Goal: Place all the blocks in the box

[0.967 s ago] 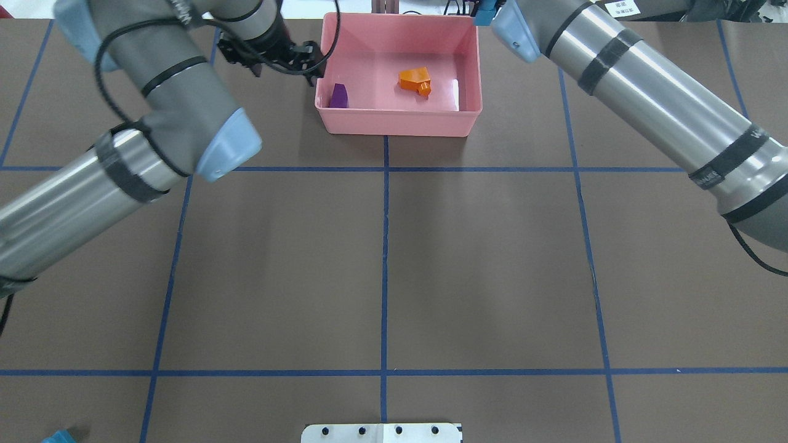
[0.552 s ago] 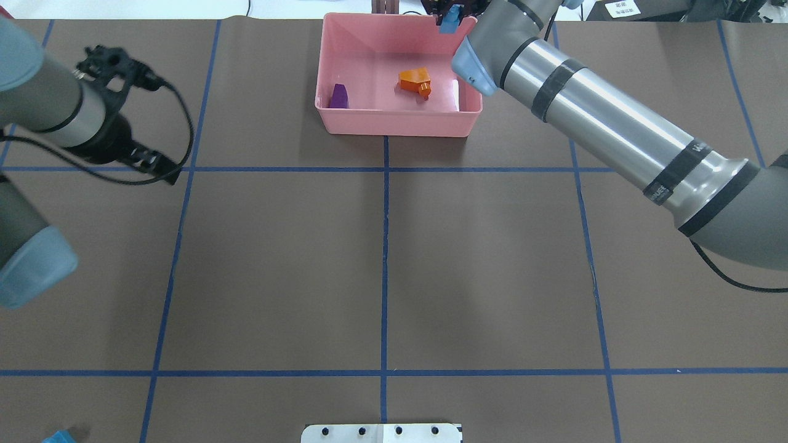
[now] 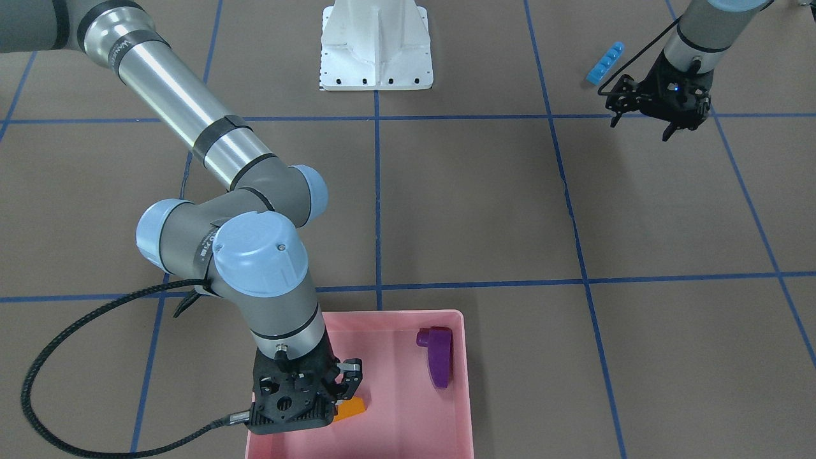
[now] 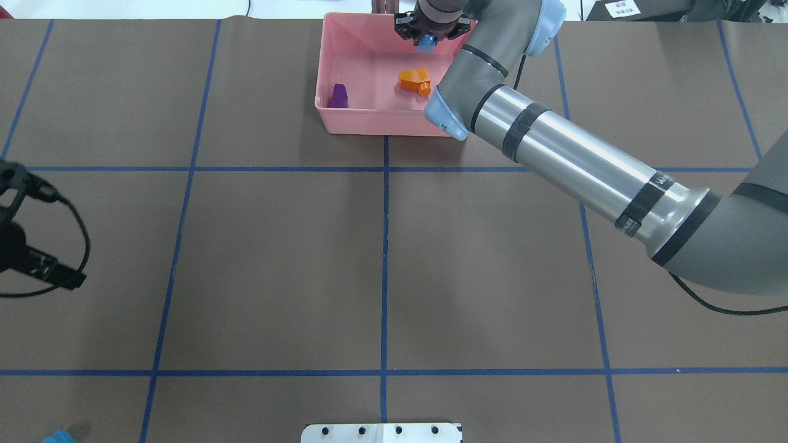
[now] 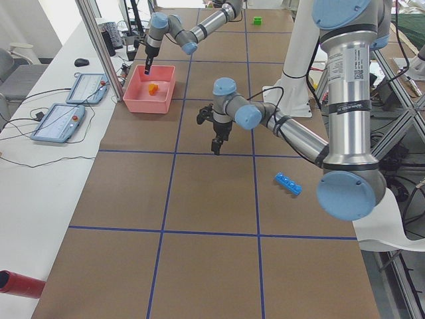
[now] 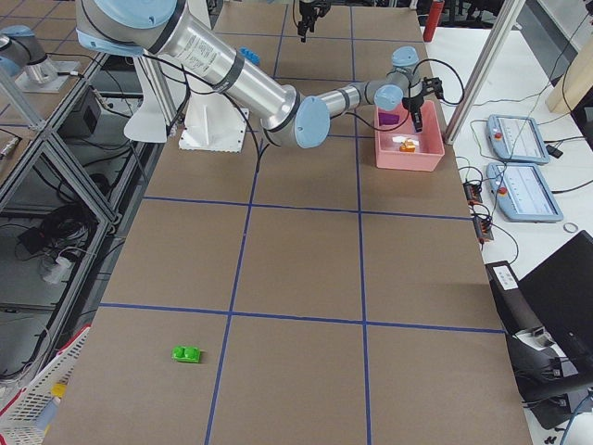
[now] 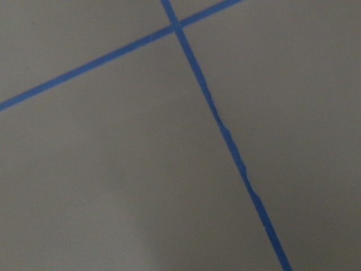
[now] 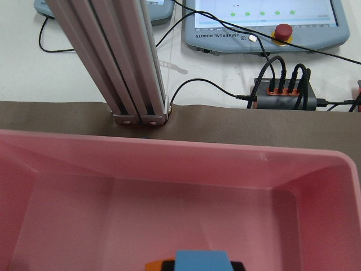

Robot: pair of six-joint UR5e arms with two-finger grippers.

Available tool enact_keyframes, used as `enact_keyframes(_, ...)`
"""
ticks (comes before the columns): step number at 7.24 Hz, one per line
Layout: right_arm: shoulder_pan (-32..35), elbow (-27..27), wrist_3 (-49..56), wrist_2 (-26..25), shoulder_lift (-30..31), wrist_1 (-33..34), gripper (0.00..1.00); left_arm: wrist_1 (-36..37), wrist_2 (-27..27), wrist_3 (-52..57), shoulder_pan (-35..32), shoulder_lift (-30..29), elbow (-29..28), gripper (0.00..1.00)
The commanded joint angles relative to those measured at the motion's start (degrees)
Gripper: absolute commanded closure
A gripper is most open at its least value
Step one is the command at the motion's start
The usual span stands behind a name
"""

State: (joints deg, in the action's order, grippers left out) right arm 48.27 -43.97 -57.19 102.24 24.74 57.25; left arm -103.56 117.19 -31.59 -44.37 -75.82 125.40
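Observation:
The pink box point(image 4: 394, 118) stands at the table's far middle. It holds the purple curved brick point(image 4: 338, 95) and the orange sloped brick point(image 4: 415, 80). My right gripper point(image 4: 426, 38) is shut on the small blue cube point(image 8: 202, 261) and holds it above the box's far side, near the orange brick. My left gripper point(image 3: 641, 127) is open and empty above bare table at the left, a little way from the long blue bar point(image 3: 604, 62). The green two-stud brick point(image 6: 187, 353) lies alone far out on the right of the table.
The white robot base point(image 3: 376, 44) sits at the table's near edge. An aluminium post point(image 8: 124, 62) rises just behind the box point(image 8: 169, 152), with teach pendants point(image 8: 265, 22) and cables on the bench beyond it. Blue tape lines cross the brown table.
My right arm swung left with the blue cube, from beside the box's far right corner to over its far side. My left arm withdrew from the box to the table's left edge.

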Motion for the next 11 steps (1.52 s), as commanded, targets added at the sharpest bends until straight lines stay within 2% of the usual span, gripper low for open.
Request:
enact_keyframes(1,-2.0,0.1,-2.7,-3.0,0.0,-0.8,0.91,-19.2,-5.8,-11.2,12.7,14.7,-0.4,0.01)
enact_keyframes(2,-2.0,0.0,-2.7,-3.1,0.0,-0.7,0.36,-22.8,-10.2,-17.6,20.8,17.1,-0.4,0.01)
enact_keyframes(3,-2.0,0.0,-2.7,-3.1,0.0,-0.7,0.01,-27.0,-13.7,-21.0,26.7,20.9,-0.4,0.01)
enact_keyframes(5,-1.0,0.0,-2.8,-1.7,-1.2,-0.5,0.01,-33.1,-15.6,-24.4,32.3,26.8,-0.4,0.01)
enact_keyframes(6,0.5,-0.3,-2.7,1.9,-1.5,-0.2,0.01,-33.2,-17.8,-29.5,37.5,26.8,-0.4,0.01)
enact_keyframes(7,2.8,-2.3,-1.8,7.2,-1.5,3.1,0.01,-34.3,-23.0,-35.7,44.8,26.8,-0.5,0.01)
enact_keyframes(8,3.5,-7.7,0.2,9.0,-1.1,12.4,0.01,-34.4,-26.0,-39.1,49.5,26.7,-0.6,0.01)
enact_keyframes(9,3.8,-14.2,5.6,9.5,-0.9,25.0,0.01,-34.4,-27.0,-39.8,50.9,26.4,-0.7,0.01)
enact_keyframes(10,4.5,-22.0,10.4,10.3,0.3,36.8,0.01,-34.4,-27.0,-39.8,51.3,25.6,-1.6,0.01)
enact_keyframes(11,5.6,-32.7,14.4,11.3,5.7,45.6,0.01,-34.4,-27.0,-39.8,51.3,25.3,-1.9,0.01)
